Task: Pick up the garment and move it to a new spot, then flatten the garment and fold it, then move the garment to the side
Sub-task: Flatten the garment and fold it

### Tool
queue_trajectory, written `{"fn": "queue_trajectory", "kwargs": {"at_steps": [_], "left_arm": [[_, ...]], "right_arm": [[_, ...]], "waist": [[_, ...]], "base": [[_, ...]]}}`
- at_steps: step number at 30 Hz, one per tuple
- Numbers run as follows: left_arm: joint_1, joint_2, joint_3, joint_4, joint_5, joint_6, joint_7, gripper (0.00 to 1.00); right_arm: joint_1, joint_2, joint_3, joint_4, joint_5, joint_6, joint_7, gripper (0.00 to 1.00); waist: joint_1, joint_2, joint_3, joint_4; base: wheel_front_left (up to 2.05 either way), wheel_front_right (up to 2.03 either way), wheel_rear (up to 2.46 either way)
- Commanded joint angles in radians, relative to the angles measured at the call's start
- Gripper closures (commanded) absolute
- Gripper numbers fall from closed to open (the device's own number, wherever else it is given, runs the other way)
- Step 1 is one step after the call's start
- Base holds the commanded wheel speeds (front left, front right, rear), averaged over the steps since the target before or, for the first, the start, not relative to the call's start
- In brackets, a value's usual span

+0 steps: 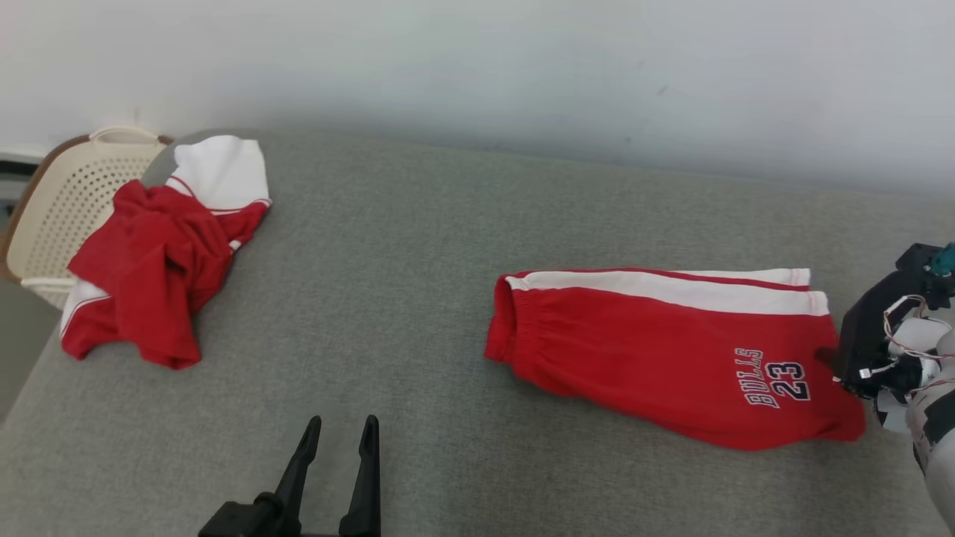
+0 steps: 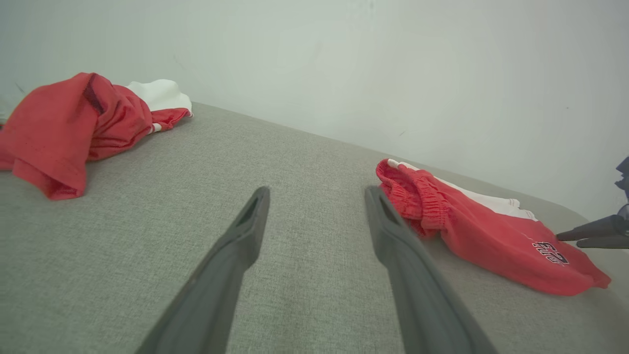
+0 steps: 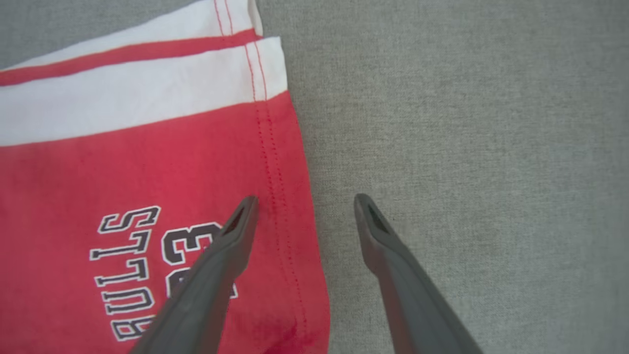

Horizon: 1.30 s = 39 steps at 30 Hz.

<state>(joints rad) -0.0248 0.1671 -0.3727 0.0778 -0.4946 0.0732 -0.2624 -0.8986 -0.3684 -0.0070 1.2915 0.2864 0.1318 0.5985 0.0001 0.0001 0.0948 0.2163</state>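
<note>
Garment: the folded red shorts (image 1: 671,350) were laid flat at the right of the grey fabric surface (image 1: 373,313).
Right gripper (image 3: 304,200): jaws were held wide apart and empty, set astride the hem.
Left gripper (image 1: 343,421): jaws were parted, nothing held, well apart from the shorts.
Risk: if only the top layer were pinched, the fold could be dragged open.

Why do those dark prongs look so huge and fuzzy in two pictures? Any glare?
Left wrist view: the left gripper sits close to the wide-angle lens, so it looms large and soft. Right wrist view: the right gripper likewise, though the lettering on the red shorts is crisp. Head view: even light, faint shadows, no glare.
</note>
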Motion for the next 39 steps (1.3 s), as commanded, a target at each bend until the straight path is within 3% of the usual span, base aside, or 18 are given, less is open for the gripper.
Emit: {"fn": "queue_trajectory", "kwargs": {"at_steps": [1,6,12,15,16,17,19,33,39], "left_arm": [[-0.014,0.001,0.0,-0.001,0.003,0.001,-0.001,0.0],[-0.018,0.003,-0.005,-0.008,0.003,-0.001,0.001,0.0],[-0.021,-0.001,-0.005,-0.011,-0.004,-0.003,0.0,0.0],[-0.026,-0.006,-0.011,-0.007,-0.004,-0.007,0.0,0.0],[-0.029,-0.007,-0.011,-0.006,-0.003,-0.008,0.0,0.0],[-0.032,-0.008,-0.012,-0.005,-0.003,-0.008,0.0,0.0],[-0.033,-0.008,-0.011,-0.003,-0.003,-0.008,0.0,0.0],[-0.019,-0.002,-0.001,-0.001,-0.012,0.011,0.002,0.0],[0.005,-0.002,0.004,0.0,-0.024,0.02,0.003,0.0]], "right_arm": [[0.0,0.003,-0.034,0.0,-0.023,-0.002,0.005,0.0],[0.008,0.021,-0.114,0.0,-0.081,-0.002,0.012,0.0],[0.007,0.1,-0.22,0.008,-0.152,0.001,0.017,0.0],[0.014,0.11,-0.259,0.011,-0.187,0.003,0.026,0.0],[0.014,0.108,-0.272,0.011,-0.203,0.003,0.02,0.35],[0.013,0.104,-0.283,0.011,-0.219,0.003,0.013,0.6],[0.011,0.094,-0.307,0.01,-0.247,0.002,-0.002,1.0],[0.08,0.031,-0.491,-0.117,-0.515,-0.003,0.012,1.0],[0.102,0.101,-0.556,-0.21,-0.574,-0.002,0.054,1.0]], "waist": [[-0.0001,-0.0001,0.037,0.042],[-0.0001,-0.0001,0.061,0.065],[-0.0001,-0.0001,0.081,0.079],[-0.0001,-0.0001,0.084,0.086],[-0.0001,-0.0001,0.084,0.088],[-0.0001,-0.0001,0.084,0.09],[-0.0001,-0.0001,0.082,0.091],[-0.0001,-0.0001,0.02,0.051],[-0.0001,-0.0001,-0.033,0.02]], "base": [[0.0,0.0,0.0],[0.0,0.0,0.0],[0.0,0.0,0.0],[0.0,0.0,0.0],[0.0,0.0,0.0],[0.0,0.0,0.0],[0.0,0.0,0.0],[0.0,0.0,0.0],[0.0,0.0,0.0]]}}
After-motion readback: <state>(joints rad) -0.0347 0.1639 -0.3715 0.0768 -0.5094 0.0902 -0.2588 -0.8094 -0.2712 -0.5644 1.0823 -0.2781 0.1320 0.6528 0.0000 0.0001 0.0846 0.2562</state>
